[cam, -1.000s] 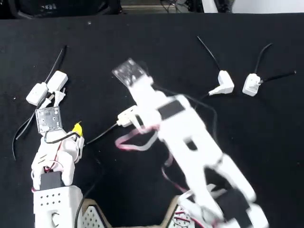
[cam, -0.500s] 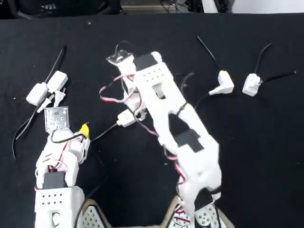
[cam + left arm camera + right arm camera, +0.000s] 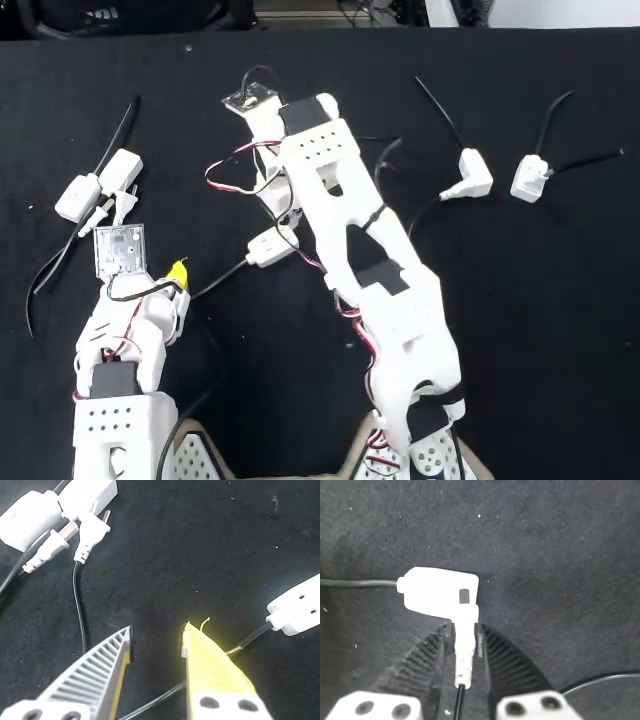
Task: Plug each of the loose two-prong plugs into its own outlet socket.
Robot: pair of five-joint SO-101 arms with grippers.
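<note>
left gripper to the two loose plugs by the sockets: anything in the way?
Nothing visible. Bare black cloth lies between the open left gripper and the loose plugs. One plug's black cable runs toward the grey finger, at the side of the gap.

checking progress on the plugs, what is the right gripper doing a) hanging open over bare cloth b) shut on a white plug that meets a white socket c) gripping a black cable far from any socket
b: the right gripper is shut on the white plug, whose front end touches the white socket.
</note>
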